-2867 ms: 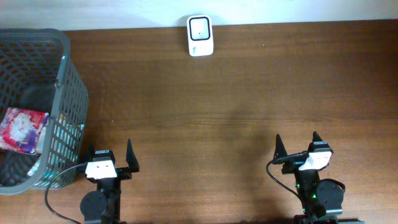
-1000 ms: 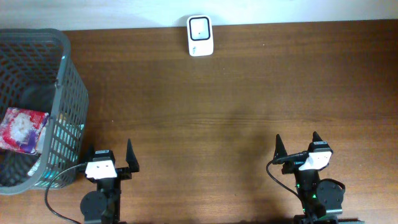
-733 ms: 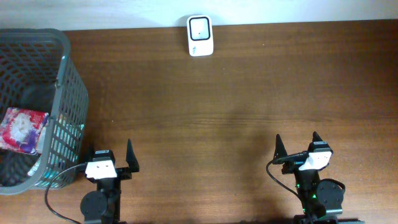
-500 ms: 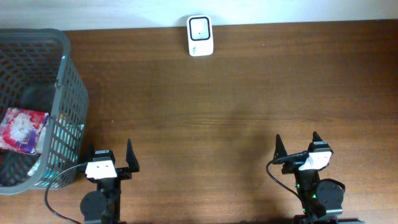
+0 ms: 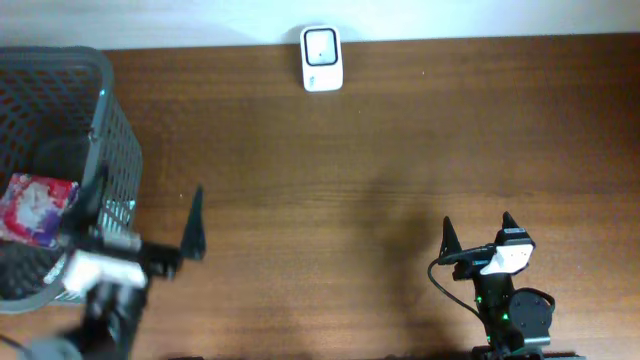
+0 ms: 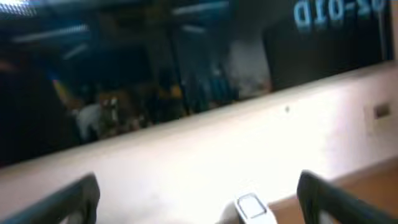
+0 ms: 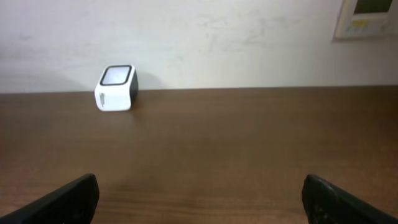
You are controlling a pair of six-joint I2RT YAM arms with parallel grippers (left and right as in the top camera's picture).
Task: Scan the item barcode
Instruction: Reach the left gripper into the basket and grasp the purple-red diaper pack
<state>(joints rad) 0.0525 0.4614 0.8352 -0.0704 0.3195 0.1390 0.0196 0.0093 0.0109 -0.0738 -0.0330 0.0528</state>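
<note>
A grey mesh basket [image 5: 112, 140] sits at the left end of the desk [image 5: 400, 150]. The packet [image 5: 38, 208] lies inside it on the floor, red-and-white face up. Its long axis seems to run roughly across the desk, a little tilted, though a left finger hides part of its right edge. The basket's right wall stands between the packet and the left jaws, which are spread wide and empty. The left arm [image 5: 100, 275] is smeared in the overhead view, one finger over that wall. The scanner [image 5: 322, 58] stands at the far edge by the room's wall, window up, long axis pointing away from the arms, well apart from the basket. The right arm [image 5: 505, 262] faces it across the desk; the right jaws are wide apart, holding nothing.
</note>
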